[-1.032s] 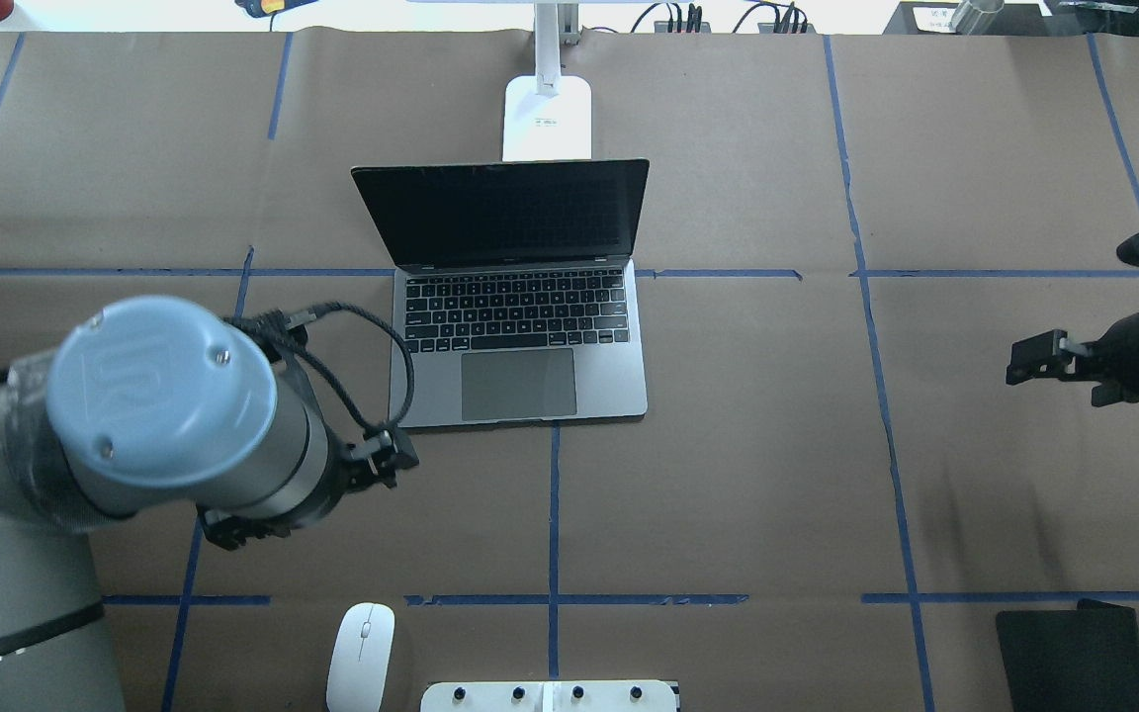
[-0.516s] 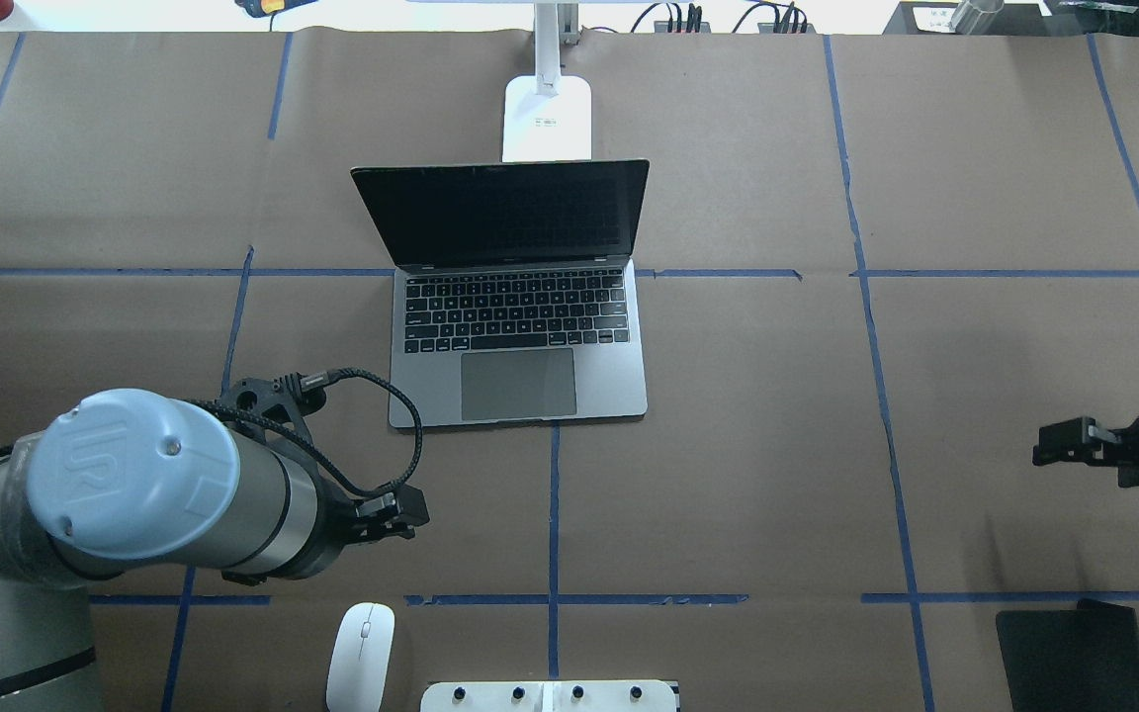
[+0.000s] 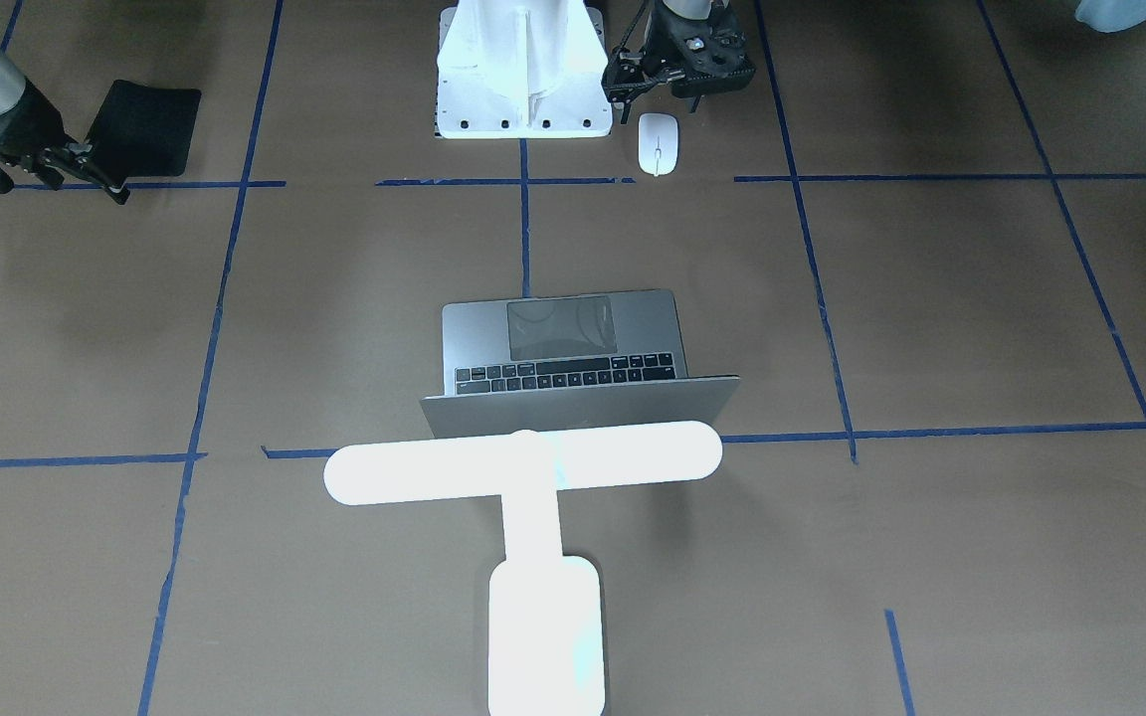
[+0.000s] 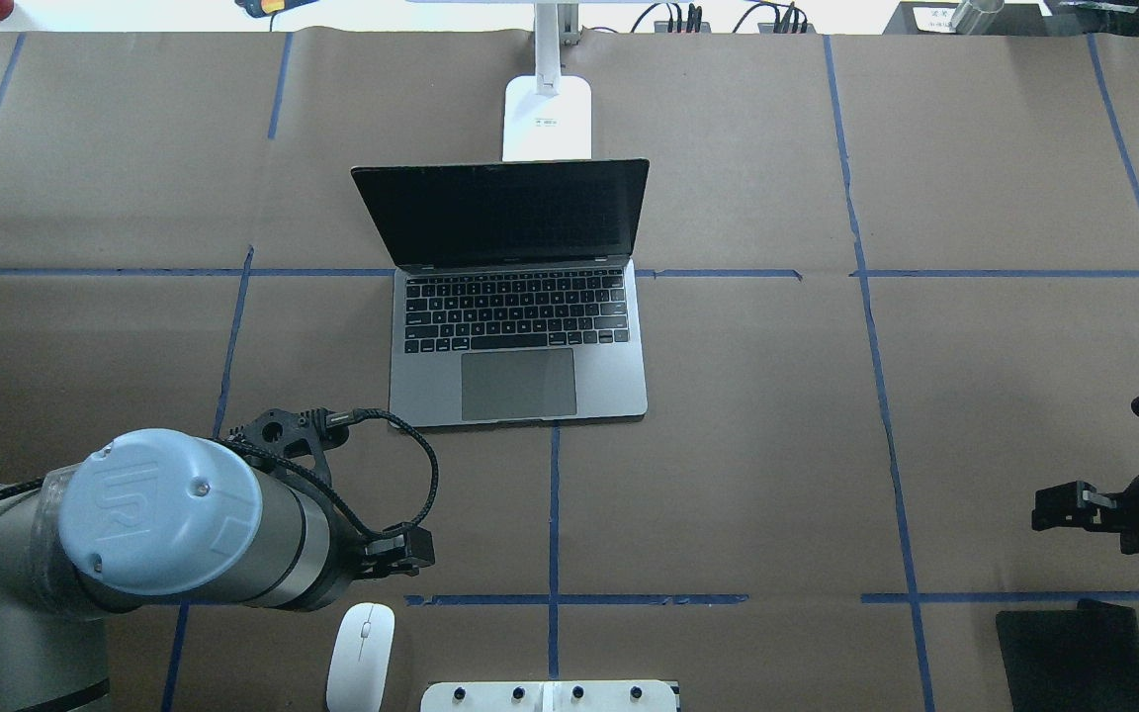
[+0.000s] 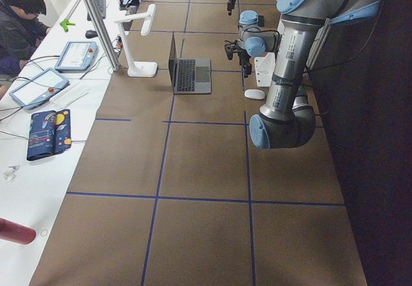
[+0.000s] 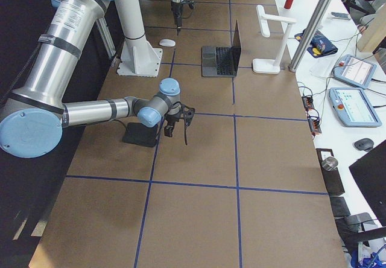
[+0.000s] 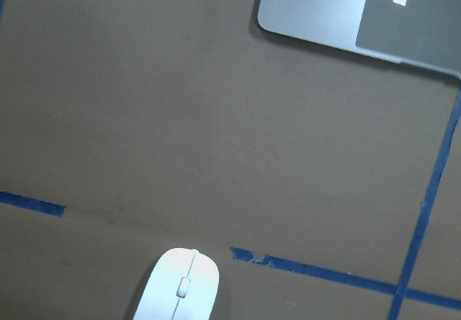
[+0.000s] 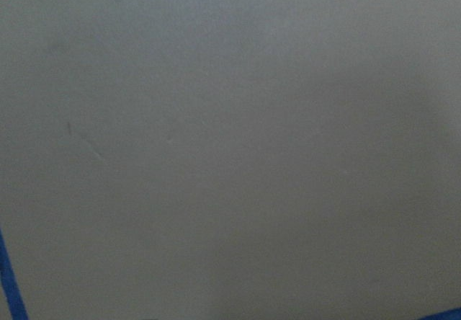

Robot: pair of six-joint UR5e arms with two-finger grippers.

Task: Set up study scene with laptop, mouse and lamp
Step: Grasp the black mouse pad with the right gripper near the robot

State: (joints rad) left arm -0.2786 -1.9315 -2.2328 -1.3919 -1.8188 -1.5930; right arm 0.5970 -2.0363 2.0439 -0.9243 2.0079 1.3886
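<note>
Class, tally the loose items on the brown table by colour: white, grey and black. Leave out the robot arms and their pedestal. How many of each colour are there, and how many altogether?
White: 2 (mouse, lamp)
Grey: 1 (laptop)
Black: 1 (flat mat)
Total: 4

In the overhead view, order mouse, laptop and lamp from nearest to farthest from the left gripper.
1. Mouse, just by the left gripper, at the robot's edge.
2. Laptop, open, in the middle.
3. Lamp, beyond the laptop, at the far edge.
</note>
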